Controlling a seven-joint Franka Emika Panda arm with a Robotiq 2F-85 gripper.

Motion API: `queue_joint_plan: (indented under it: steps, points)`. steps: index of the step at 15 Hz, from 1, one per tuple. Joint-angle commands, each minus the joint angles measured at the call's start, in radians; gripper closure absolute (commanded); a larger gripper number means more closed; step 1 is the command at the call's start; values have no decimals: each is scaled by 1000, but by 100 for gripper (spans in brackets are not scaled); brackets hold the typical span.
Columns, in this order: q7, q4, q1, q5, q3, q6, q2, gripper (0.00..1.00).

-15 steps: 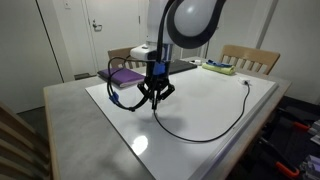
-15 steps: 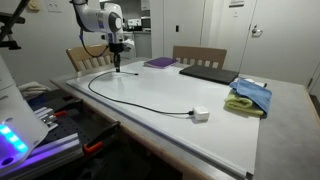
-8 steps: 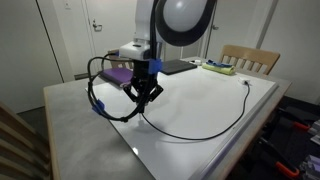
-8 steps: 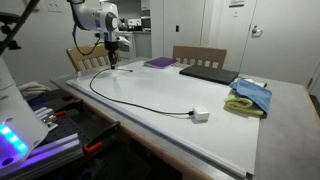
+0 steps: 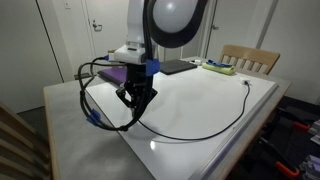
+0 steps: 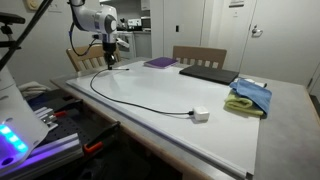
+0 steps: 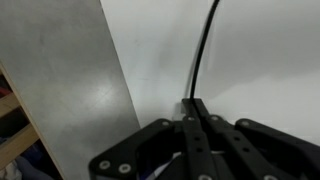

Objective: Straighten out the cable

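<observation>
At the left edge of the white worktop, the gripper is clamped on one end of the black cable, which bows in a loose curve rightward, ending near the right edge.

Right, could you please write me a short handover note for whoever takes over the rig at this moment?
Gripper: shut on the black cable near one end, close to the edge of the white board; the wrist view shows the cable between the fingers.
Cable: lies on the board in a wide curve, ending at its white adapter.
Done: one end is gripped.
Left: the cable is bowed, not straight. Probably pull the held end away from the adapter until the curve is gone, then release.
</observation>
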Motion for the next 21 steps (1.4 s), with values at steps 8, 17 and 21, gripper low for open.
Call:
queue_joint_plan:
  steps: [8,17,21]
  points:
    - [-399,13,17,13,74,6,14,99]
    - [-385,45,-332,-610,511,-110,344,69]
    - [-286,44,-481,-927,718,-325,603,42]
